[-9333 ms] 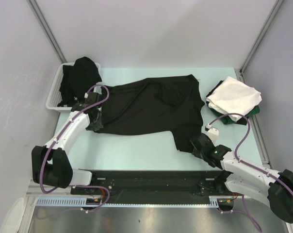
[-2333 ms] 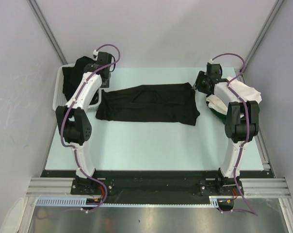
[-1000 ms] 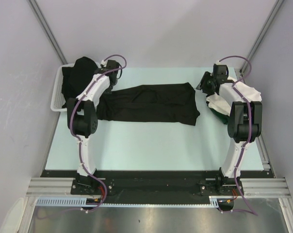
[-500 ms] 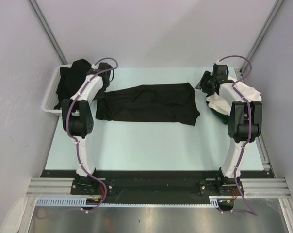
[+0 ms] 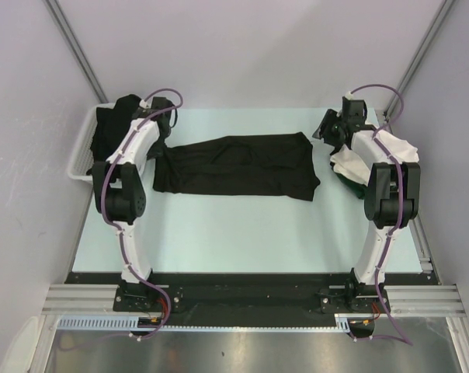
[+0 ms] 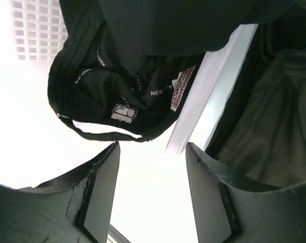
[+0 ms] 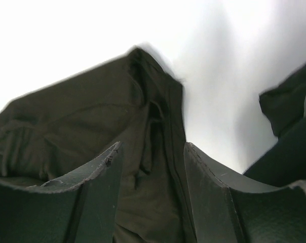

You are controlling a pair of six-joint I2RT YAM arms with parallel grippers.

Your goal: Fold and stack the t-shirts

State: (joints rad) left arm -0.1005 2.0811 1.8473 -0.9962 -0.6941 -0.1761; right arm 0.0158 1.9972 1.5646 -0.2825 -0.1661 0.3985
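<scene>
Left gripper (image 6: pixel 152 152): fingers spread, bright gap between them, nothing in it, touching nothing. It hung at the far-left of the table, over the rim of the white slotted basket (image 5: pixel 79 155). Its wrist view looked down at a black cap in the basket, with "NEW YORK" printed on the inner tape and two small labels showing.

Right gripper (image 7: pixel 152 147): fingers also spread, not pinching anything. A corner of the folded black t-shirt (image 5: pixel 234 165) showed in the gap beyond the fingertips. Could not tell if the cloth touched the pads. From above, this gripper sat at the far-right, just beside the shirt's far-right corner.

Surface: pale mint table (image 5: pixel 234 233), flat, bare in the near half. Black mounting rail (image 5: pixel 242 299) ran along the near edge with both arm bases on it. Plain grey-lilac walls on three sides, with slanted metal posts in the two far corners. The basket sat at the far-left edge, partly off the mint top.

The folded black t-shirt lay flat in the far-middle of the table, doubled into a wide band. Its long axis ran left to right, between the two grippers. The left end sat near the left arm, and the right end flared a little toward the near side. Collar end could not be told.

A white t-shirt (image 5: pixel 401 148) sat folded at the far-right under the right arm, on top of a dark green t-shirt (image 5: pixel 351 180) peeking out at its near edge.
</scene>
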